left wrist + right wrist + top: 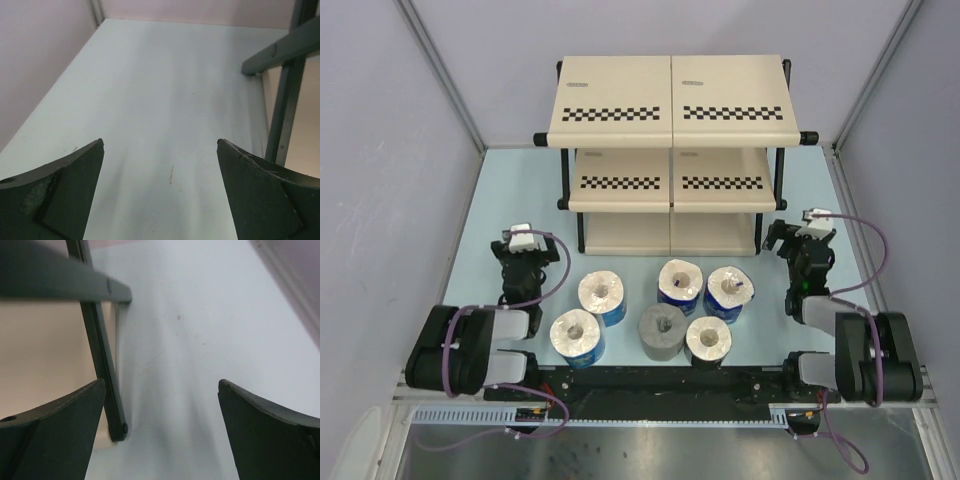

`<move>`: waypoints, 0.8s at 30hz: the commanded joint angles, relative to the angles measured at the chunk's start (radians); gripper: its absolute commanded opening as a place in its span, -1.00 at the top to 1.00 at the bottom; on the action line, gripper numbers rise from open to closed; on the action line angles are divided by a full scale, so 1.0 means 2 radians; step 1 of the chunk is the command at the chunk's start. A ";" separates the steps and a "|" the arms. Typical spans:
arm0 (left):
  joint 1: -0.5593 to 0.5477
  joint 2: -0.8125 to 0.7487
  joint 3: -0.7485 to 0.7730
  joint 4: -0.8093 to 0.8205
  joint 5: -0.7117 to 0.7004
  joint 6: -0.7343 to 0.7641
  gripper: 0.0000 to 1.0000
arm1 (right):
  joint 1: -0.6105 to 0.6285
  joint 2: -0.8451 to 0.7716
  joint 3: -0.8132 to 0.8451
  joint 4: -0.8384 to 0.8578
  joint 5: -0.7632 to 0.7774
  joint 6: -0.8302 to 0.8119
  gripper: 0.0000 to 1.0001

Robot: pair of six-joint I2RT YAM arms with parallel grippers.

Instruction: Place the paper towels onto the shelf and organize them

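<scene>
1. Six short cylindrical paper towel rolls stand on the pale blue table (pixel 500 200), clustered between the two arms. They sit in front of the three-tier shelf with cream boards, checkered front strips and a black tube frame (pixel 670 100). No roll is on any board that shows.
2. Each roll stands on end with its hollow core pointing up. A grasp would therefore close across the round side wall.
3. The left gripper (pixel 524 250) has its jaws apart with nothing between them. Its wrist view (pixel 160 145) shows only bare table and a frame leg of the shelf. The nearest blue-wrapped white roll (pixel 601 293) lies to its right and back toward the arm bases, outside the jaws' line.
4. The right gripper (pixel 800 238) also has its jaws apart and holds nothing (pixel 161 385). Its nearest blue-wrapped white roll (pixel 729 290) lies to its left and back toward the bases.
5. The plain grey roll (pixel 662 330) sits about midway between the arms.
6. Judgement: neither gripper faces a roll, so the next move probably calls for an arm to swing inward and draw back. The left arm suits the left pair of rolls and the right arm the right pair.
</scene>
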 commanded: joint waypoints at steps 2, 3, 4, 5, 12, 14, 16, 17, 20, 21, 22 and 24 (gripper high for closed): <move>-0.014 -0.116 0.053 -0.141 -0.086 -0.033 -1.00 | 0.002 -0.120 0.005 -0.091 0.092 0.042 -1.00; -0.014 -0.132 0.068 -0.182 -0.091 -0.046 -0.99 | 0.002 -0.146 0.006 -0.112 0.111 0.064 -0.99; -0.014 -0.157 0.080 -0.242 -0.091 -0.070 -1.00 | 0.002 -0.159 0.006 -0.123 0.131 0.079 -0.99; -0.016 -0.167 0.096 -0.262 -0.087 -0.079 -1.00 | 0.002 -0.174 0.011 -0.138 0.167 0.103 -0.99; -0.026 -0.248 0.148 -0.433 -0.015 -0.189 -1.00 | 0.002 -0.264 0.089 -0.395 0.185 0.201 -0.99; -0.026 -0.283 0.166 -0.486 -0.009 -0.228 -1.00 | 0.015 -0.287 0.097 -0.418 0.166 0.181 -1.00; -0.026 -0.321 0.179 -0.541 0.001 -0.253 -1.00 | 0.016 -0.308 0.102 -0.450 0.165 0.180 -0.99; -0.026 -0.333 0.194 -0.559 0.000 -0.261 -1.00 | 0.016 -0.332 0.104 -0.486 0.165 0.195 -0.99; -0.026 -0.365 0.223 -0.619 0.008 -0.262 -1.00 | 0.014 -0.369 0.120 -0.539 0.145 0.230 -0.99; -0.026 -0.368 0.234 -0.636 0.008 -0.260 -1.00 | 0.011 -0.375 0.124 -0.549 0.131 0.228 -0.99; -0.026 -0.367 0.245 -0.671 0.004 -0.259 -1.00 | 0.010 -0.380 0.136 -0.559 0.116 0.224 -0.99; -0.026 -0.356 0.277 -0.708 0.001 -0.261 -1.00 | 0.007 -0.385 0.146 -0.593 0.099 0.227 -1.00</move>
